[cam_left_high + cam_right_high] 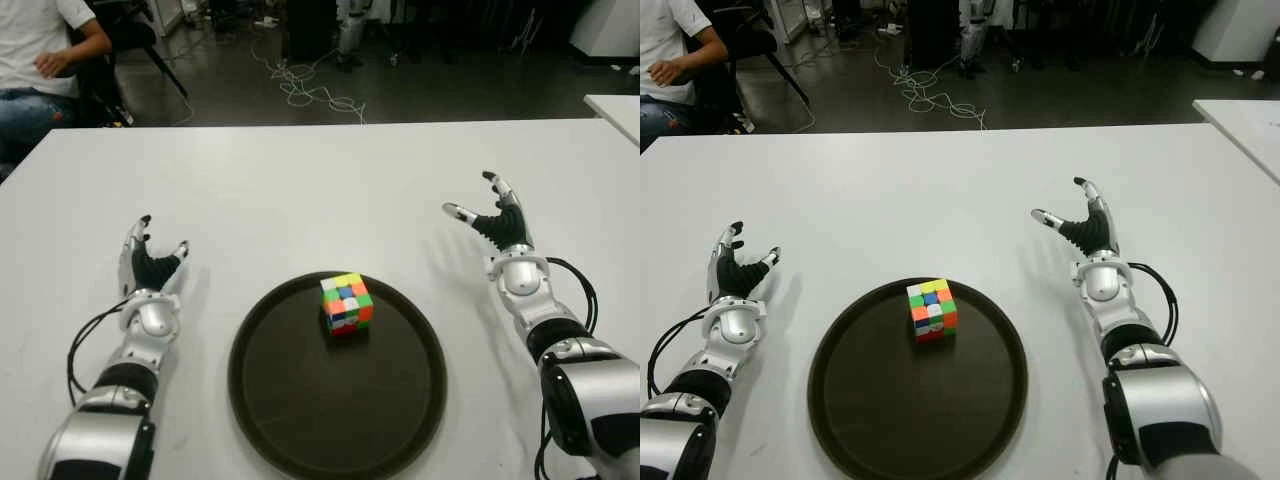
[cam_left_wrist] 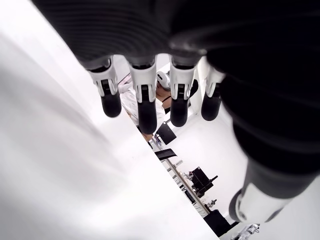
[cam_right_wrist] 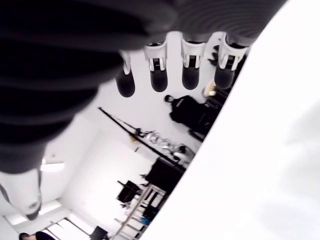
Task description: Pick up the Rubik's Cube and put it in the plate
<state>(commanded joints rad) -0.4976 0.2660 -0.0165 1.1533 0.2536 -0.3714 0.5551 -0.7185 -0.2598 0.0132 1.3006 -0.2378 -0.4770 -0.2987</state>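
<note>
Rubik's Cube (image 1: pixel 346 303) sitting in the dark plate (image 1: pixel 300 420) on white tabletop (image 1: pixel 300 190) — plate's near rim cut off. Left hand (image 1: pixel 148 265) and right hand (image 1: pixel 497 218) spread, empty, either side. Person (image 1: pixel 40 60) seated beyond, half cropped.

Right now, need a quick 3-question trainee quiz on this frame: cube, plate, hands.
1. True or false: the Rubik's Cube sits inside the plate.
2. Which hand holds the cube? A) left hand B) right hand C) neither
3. Fill in: the plate lies on the white table ____ the two hands.

Key:
1. True.
2. C. The left hand and the right hand are both open and empty, either side of the plate.
3. between.
</note>
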